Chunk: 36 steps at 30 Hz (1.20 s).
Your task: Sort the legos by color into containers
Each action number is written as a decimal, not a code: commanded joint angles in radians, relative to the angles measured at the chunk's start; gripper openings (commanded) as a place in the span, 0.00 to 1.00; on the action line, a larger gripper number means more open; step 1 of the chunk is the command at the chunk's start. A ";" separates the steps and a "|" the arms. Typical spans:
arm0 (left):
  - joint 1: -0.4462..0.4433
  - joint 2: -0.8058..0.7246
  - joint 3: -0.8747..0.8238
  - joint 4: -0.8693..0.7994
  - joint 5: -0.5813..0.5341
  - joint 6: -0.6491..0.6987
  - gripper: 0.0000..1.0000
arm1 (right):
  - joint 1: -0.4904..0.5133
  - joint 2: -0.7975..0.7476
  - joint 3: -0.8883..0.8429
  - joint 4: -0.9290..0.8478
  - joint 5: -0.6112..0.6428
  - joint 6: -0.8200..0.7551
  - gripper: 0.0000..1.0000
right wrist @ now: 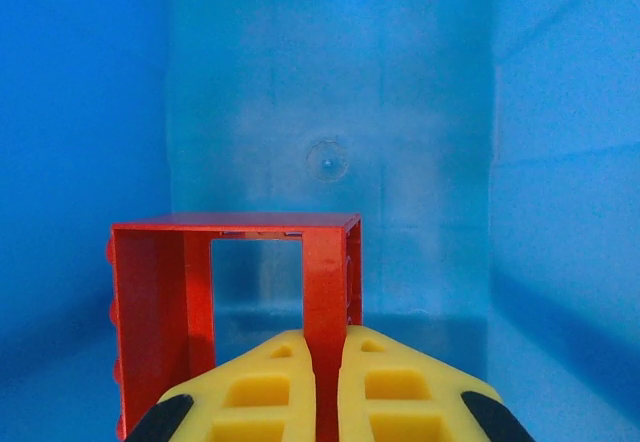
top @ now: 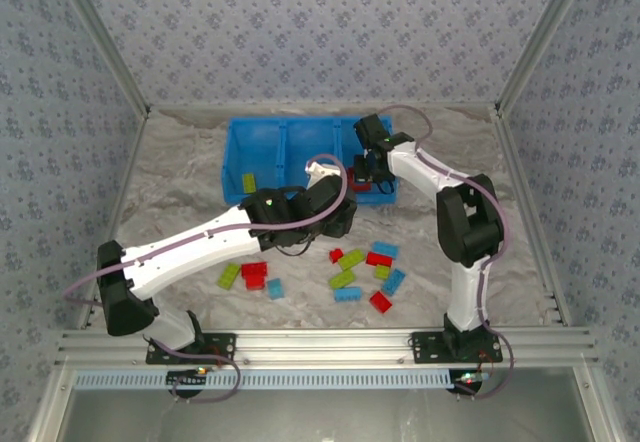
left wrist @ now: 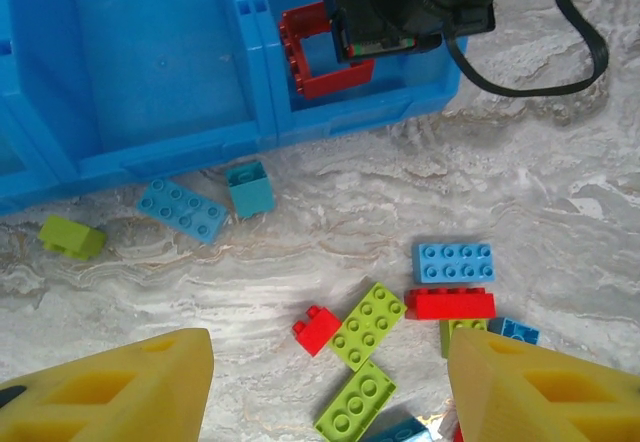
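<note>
One marbled table (top: 180, 192) is carrying everything, and the long blue bin (top: 262, 142) is lying across its far side, three compartments in a row. The right arm (top: 460, 222) is reaching into the right-hand compartment. The left arm (top: 200, 242) is stretching over the middle of the table, just in front of the bin.

The right gripper (right wrist: 325, 387) is down inside that compartment, its yellow fingers (right wrist: 400, 397) pinching together on one wall of the red hollow frame (right wrist: 160, 302), which is standing upright in the grip. The left gripper (left wrist: 328, 362) is hovering over the table with its fingers spread wide, gripping nothing.

One yellow-green brick (top: 248, 182) is lying in the left compartment. Plenty of loose bricks (top: 360, 272) are waiting on the table in red, green and blue, among them a blue eight-stud brick (left wrist: 455, 262) touching a red brick (left wrist: 450, 304).
</note>
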 commanded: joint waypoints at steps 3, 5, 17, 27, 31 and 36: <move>-0.007 -0.054 -0.046 0.016 -0.018 -0.056 0.63 | -0.010 0.042 0.034 0.013 -0.031 0.007 0.15; -0.007 -0.064 -0.063 0.013 -0.024 -0.069 0.63 | -0.009 0.052 0.036 0.014 -0.032 0.007 0.21; -0.008 -0.158 -0.218 -0.106 -0.022 -0.251 0.62 | -0.001 -0.082 0.044 -0.009 0.020 0.003 0.42; -0.014 -0.390 -0.653 -0.115 0.142 -0.607 0.68 | 0.158 -0.746 -0.295 0.180 -0.100 -0.123 0.59; -0.014 -0.379 -0.736 -0.024 0.205 -0.648 0.72 | 0.298 -1.039 -0.541 0.228 -0.285 -0.188 0.70; -0.015 -0.291 -0.766 0.068 0.246 -0.633 0.78 | 0.495 -1.270 -0.762 0.189 -0.347 -0.142 0.71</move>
